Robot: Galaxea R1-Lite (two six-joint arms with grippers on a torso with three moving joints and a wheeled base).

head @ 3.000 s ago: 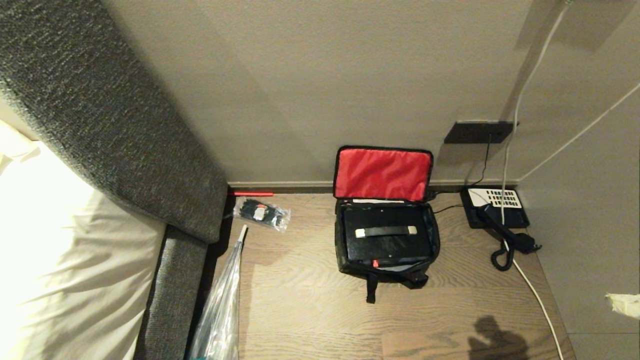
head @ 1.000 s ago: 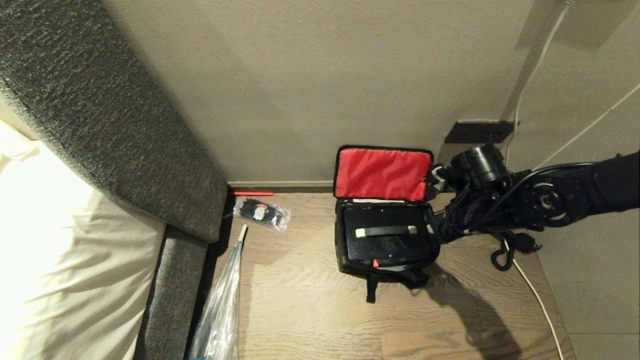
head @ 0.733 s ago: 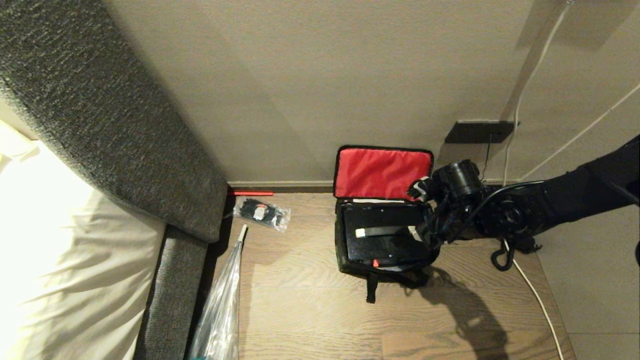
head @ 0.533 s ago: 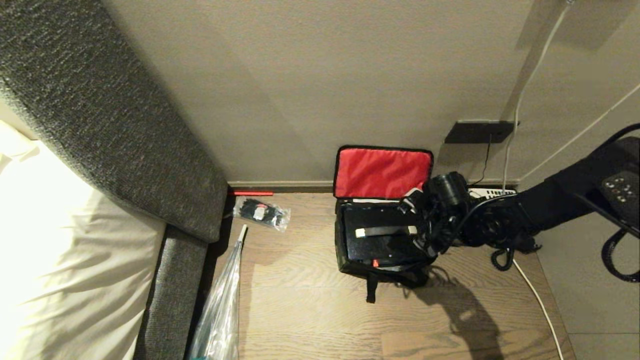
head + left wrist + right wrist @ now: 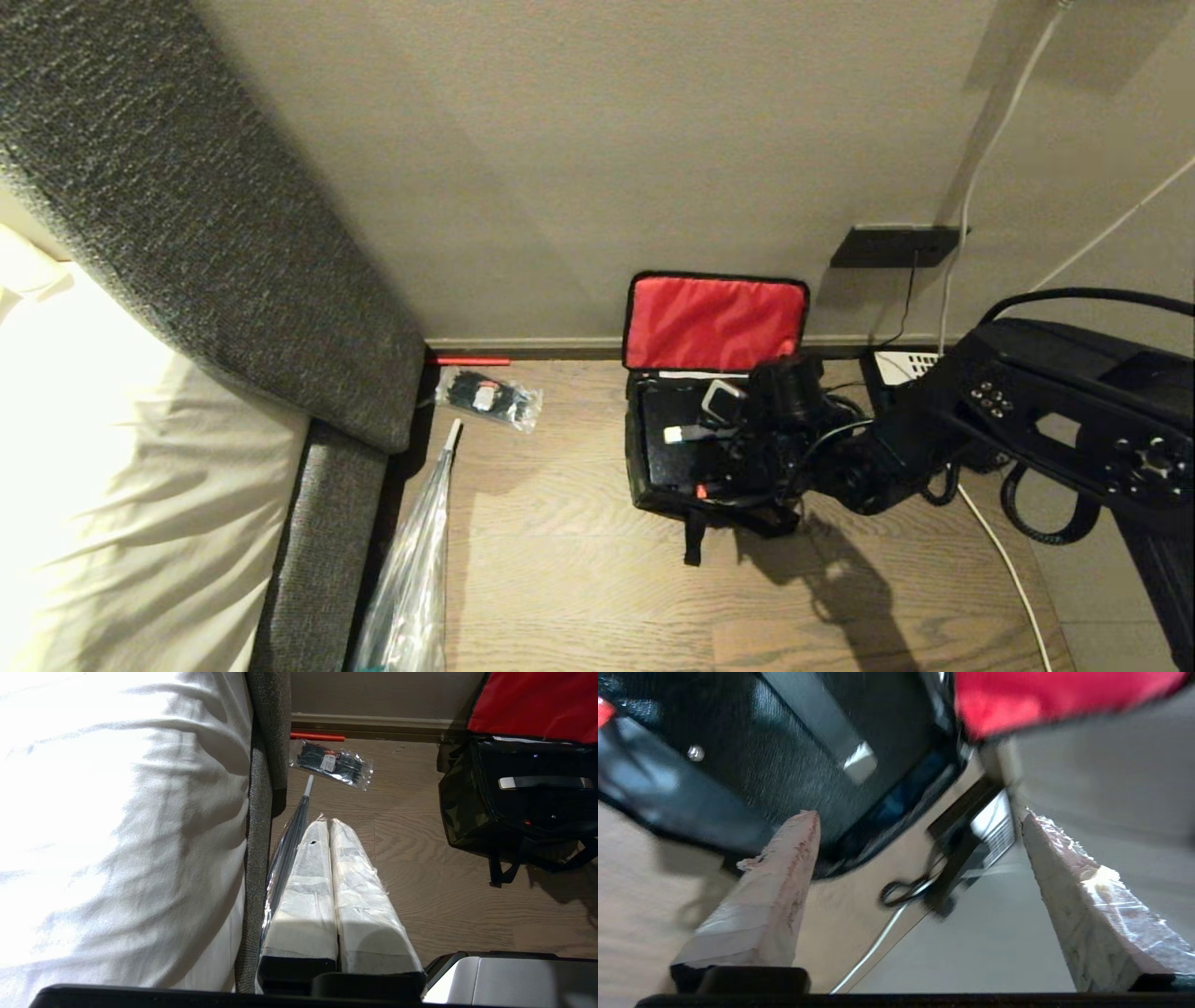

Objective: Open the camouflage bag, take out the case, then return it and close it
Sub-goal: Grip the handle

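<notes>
Head view: the bag (image 5: 644, 467) sits open on the floor, case (image 5: 677, 415) inside, handle running left-right; the right gripper (image 5: 724, 420) hovers over its right half. Left wrist view: left gripper (image 5: 332, 826) pressed together, far left. Right wrist view: fingers (image 5: 782, 872) spread wide, case beyond.

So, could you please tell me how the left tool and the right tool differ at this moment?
The left tool has its fingers pressed together and hangs over the floor beside the bed. The right tool has its fingers spread wide and is over the case in the open camouflage bag. Both have pale wrapped fingers and hold nothing.
</notes>
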